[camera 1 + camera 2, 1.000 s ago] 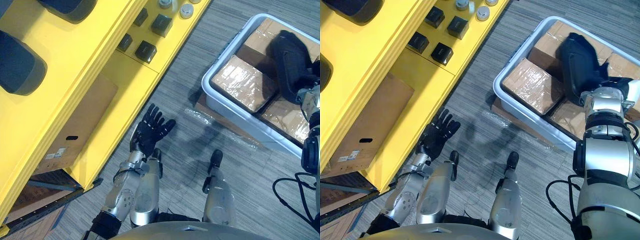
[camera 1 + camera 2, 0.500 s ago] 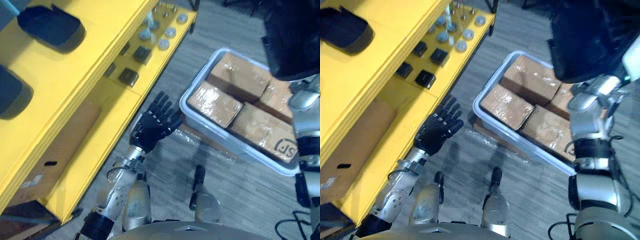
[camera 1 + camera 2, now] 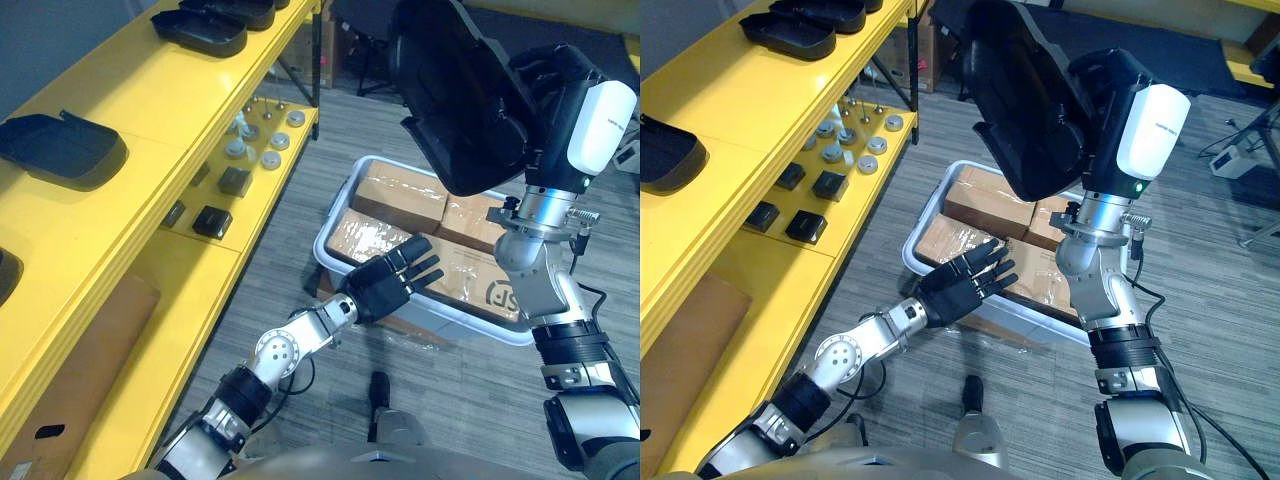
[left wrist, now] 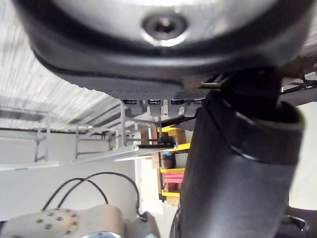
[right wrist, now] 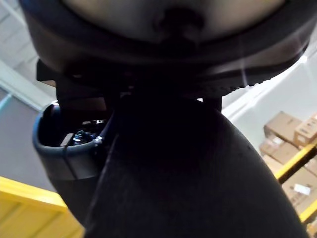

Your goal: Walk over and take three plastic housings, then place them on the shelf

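Observation:
A large black plastic housing [image 3: 455,100] is held high above the bin, tilted with its hollow side toward me. My right hand [image 3: 553,78] is shut on its right edge; its dark rim [image 5: 52,144] shows past that hand in the right wrist view. My left hand [image 3: 388,285] reaches forward, open, fingers spread, just above the bin's near rim and holding nothing. More black housings [image 3: 65,150] [image 3: 200,30] lie on the top of the yellow shelf [image 3: 150,100] at my left.
A grey bin [image 3: 335,215] with wrapped cardboard boxes [image 3: 400,195] stands on the floor ahead. The lower shelf level carries small black blocks [image 3: 212,220] and several metal parts [image 3: 265,135]. A cardboard box [image 3: 70,370] sits at the shelf's bottom.
The view has swung upward. My right hand has lifted the housing out of the bin to high in front of me. My left hand has come forward over the bin's rim.

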Robot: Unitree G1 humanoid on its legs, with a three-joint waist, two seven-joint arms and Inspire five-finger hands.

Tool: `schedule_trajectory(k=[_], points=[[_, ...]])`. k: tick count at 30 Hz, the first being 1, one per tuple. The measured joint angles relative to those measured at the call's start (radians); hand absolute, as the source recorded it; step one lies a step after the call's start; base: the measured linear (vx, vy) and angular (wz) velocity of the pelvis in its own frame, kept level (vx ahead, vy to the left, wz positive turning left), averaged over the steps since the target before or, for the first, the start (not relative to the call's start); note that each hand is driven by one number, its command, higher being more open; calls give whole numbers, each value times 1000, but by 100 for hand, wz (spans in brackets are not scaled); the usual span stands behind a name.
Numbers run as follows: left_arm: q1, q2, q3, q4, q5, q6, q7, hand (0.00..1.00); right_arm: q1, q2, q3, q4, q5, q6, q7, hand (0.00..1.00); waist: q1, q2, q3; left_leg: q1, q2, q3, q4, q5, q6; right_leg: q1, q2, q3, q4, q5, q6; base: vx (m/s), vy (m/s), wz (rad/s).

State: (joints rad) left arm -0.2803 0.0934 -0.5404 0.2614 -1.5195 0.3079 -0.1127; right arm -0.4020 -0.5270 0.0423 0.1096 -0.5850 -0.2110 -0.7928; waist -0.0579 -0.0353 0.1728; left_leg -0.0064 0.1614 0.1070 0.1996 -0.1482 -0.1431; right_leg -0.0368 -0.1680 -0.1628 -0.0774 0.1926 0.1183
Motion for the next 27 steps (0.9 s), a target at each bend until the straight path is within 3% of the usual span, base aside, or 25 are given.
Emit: schedule_trajectory(k=[3,7,14,19,20,27], points=[[-8,-9,-5,14,-89,-24,0,100,35,39,9,-16,0,-35,2,0,-3,-12,-23,16,1,9,-12,0,-1,7,0,5,0,-3,-2,-55,4,-9],[-46,-20,-42,22,-173,-107,-2,100,84,76,62,-43,0,-77,28,0,-6,-26,-33,22,1,12,-16,8,-5,7,0,6,0,-5,-4,-41,3,-2],[-82,-55,-56,22,-360,-227,-65,100,116,123,117,-46,3,-139,72,0,-10,-29,-35,36,-1,20,-31,18,-5,8,0,9,0,-2,-2,-4,0,-1],[-82,-55,-72,22,-363,-283,-67,100,116,156,135,-46,7,-166,78,0,-20,-31,-36,53,-3,22,-43,18,-5,20,-2,8,0,-2,-2,6,5,0],[-82,-55,-73,22,-363,-292,-67,0,116,160,145,-46,13,-175,80,0,-21,-33,-38,53,-4,22,-44,18,-4,20,-3,8,0,-2,-2,0,0,0],[-82,-55,-82,22,-312,-329,-59,0,121,187,201,-46,30,-215,88,0,-23,-36,-39,54,-5,20,-45,18,-4,21,-4,6,0,-3,-3,0,0,0]])
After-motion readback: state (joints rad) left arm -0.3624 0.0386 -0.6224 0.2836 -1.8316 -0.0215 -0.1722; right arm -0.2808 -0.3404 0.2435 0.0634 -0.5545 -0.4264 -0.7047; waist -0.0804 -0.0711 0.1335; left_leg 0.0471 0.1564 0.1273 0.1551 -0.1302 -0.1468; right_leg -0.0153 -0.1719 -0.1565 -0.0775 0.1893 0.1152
